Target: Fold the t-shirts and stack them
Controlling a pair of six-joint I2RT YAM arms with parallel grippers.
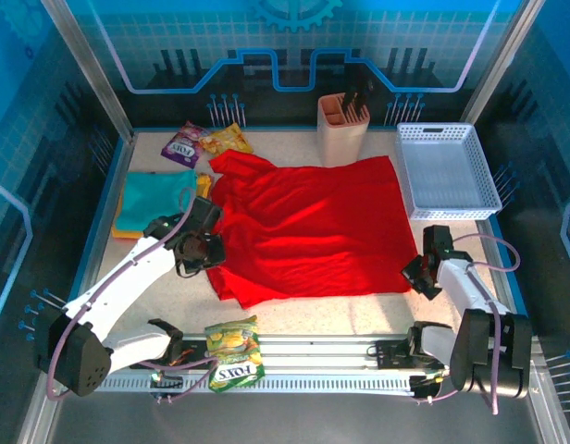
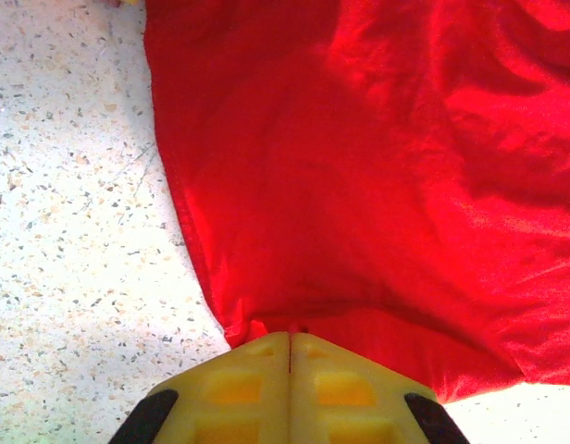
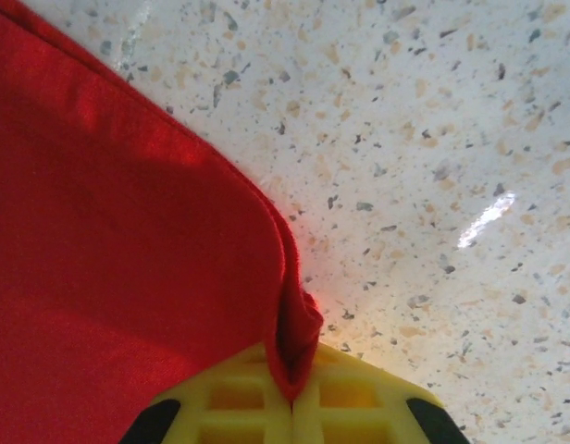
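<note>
A large red t-shirt (image 1: 308, 227) lies spread flat across the middle of the table. My left gripper (image 1: 211, 252) is at its left edge, and in the left wrist view the yellow jaws (image 2: 291, 340) are shut on a bunched bit of that red cloth (image 2: 377, 166). My right gripper (image 1: 417, 274) is at the shirt's near right corner. In the right wrist view it (image 3: 294, 384) is shut on a pinched fold of the red t-shirt (image 3: 128, 277). A folded teal t-shirt (image 1: 155, 194) lies on an orange-yellow one (image 1: 204, 184) at the left.
A white basket (image 1: 449, 171) stands at the back right, with a pink knife holder (image 1: 343, 125) beside it. Snack packets lie at the back left (image 1: 197, 143) and at the near edge (image 1: 234, 351). Speckled tabletop (image 3: 433, 166) shows right of the shirt.
</note>
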